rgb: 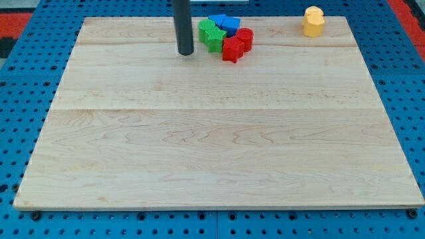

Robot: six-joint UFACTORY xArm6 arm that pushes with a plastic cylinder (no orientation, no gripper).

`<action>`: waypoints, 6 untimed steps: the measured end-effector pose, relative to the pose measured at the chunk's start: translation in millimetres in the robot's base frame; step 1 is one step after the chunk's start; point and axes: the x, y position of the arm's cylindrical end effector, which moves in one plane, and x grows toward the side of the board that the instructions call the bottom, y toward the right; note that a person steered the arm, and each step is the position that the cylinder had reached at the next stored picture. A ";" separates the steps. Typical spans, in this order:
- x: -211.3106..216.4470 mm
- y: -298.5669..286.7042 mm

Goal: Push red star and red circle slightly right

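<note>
The red star (232, 49) lies near the view's top, at the lower front of a tight cluster. The red circle (245, 38) touches it at its upper right. A green block (211, 34) sits against the star's left, and a blue block (225, 22) lies behind at the cluster's top. My tip (185, 52) rests on the board just left of the cluster, a short gap from the green block and about level with the red star. The dark rod rises out of the view's top.
Two yellow blocks stand together near the board's top right corner. The wooden board (219, 153) is bordered by a blue perforated table on all sides.
</note>
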 end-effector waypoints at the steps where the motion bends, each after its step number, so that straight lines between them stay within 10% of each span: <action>1: 1.7 35.4; 6: 1.6 143.1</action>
